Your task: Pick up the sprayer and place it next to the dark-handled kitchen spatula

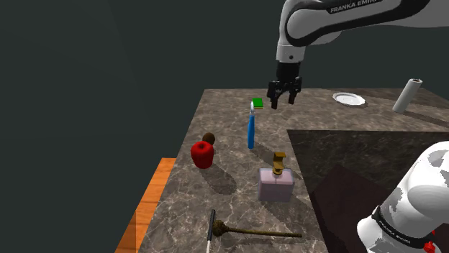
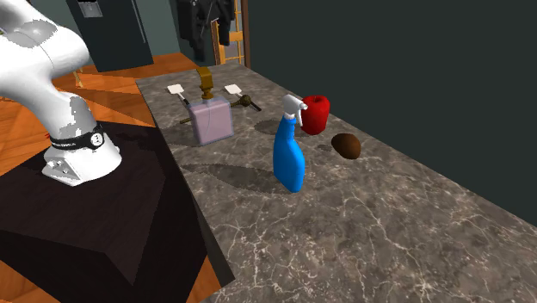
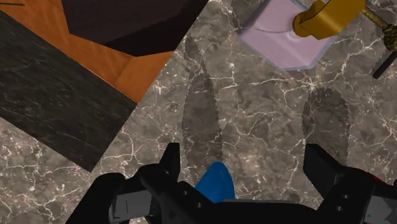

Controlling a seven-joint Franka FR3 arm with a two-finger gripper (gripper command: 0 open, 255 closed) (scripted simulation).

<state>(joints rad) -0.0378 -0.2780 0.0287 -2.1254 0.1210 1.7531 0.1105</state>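
Blue sprayer (image 1: 251,131) stands upright on the counter (image 1: 230,183) in the shoulder view, gripper (image 1: 285,97) raised near it, jaws apart; second exterior view shows it near a red apple (image 2: 317,114); wrist view, unheld below the jaws; likely light, slick; clasp its neck.

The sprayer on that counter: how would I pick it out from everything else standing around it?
Start at the dark marbled countertop beside the robot's stand. Close to a lilac soap dispenser and a red apple-shaped thing stands the sprayer, upright. It is the only blue thing there: a tall bottle with a white trigger head.
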